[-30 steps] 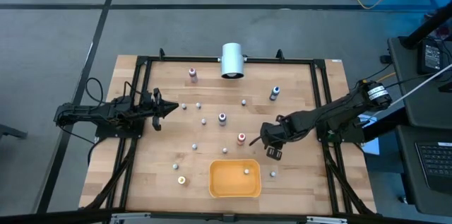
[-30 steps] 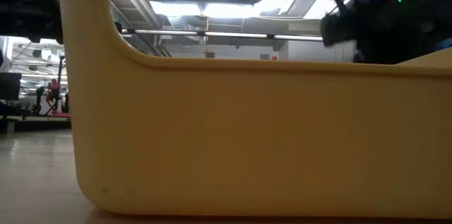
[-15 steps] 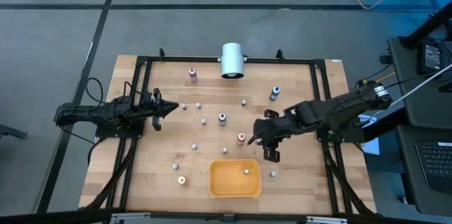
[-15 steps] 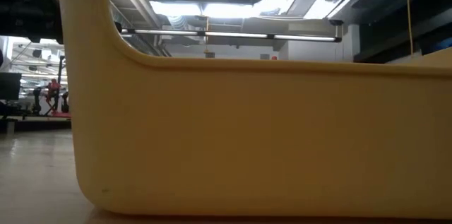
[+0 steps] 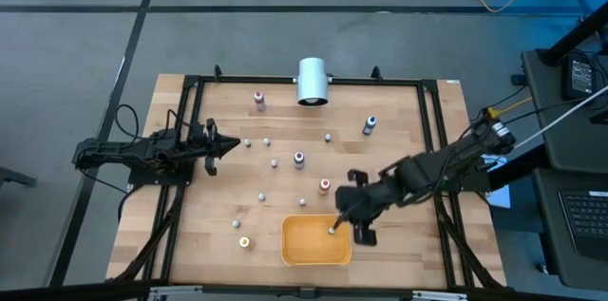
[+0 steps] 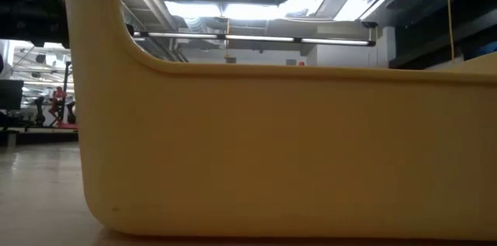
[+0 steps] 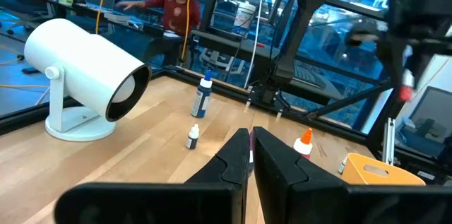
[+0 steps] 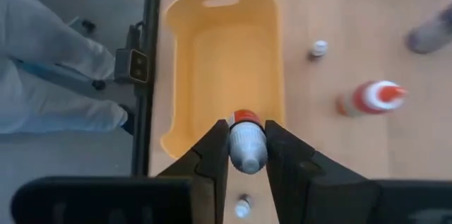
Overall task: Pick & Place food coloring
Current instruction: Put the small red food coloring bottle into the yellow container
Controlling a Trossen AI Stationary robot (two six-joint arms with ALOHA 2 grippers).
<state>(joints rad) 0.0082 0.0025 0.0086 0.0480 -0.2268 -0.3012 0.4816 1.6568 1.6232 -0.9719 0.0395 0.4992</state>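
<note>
Since 1 second ago the right gripper (image 5: 338,226) has swung from the table's 3 o'clock side to the orange tray's (image 8: 185,54) far rim, its fingers pinched on a small white-capped food coloring bottle (image 8: 246,141) held above that rim. Light, rigid and likely slick, it is best taken around the body. At 9 o'clock the left gripper (image 7: 251,155) waits closed, empty.

Right gripper (image 5: 334,228) over far rim of orange tray (image 5: 302,244). Left gripper (image 5: 231,144) parked at table's left. Small bottles scattered; white cylinder (image 5: 312,81) at far edge.
</note>
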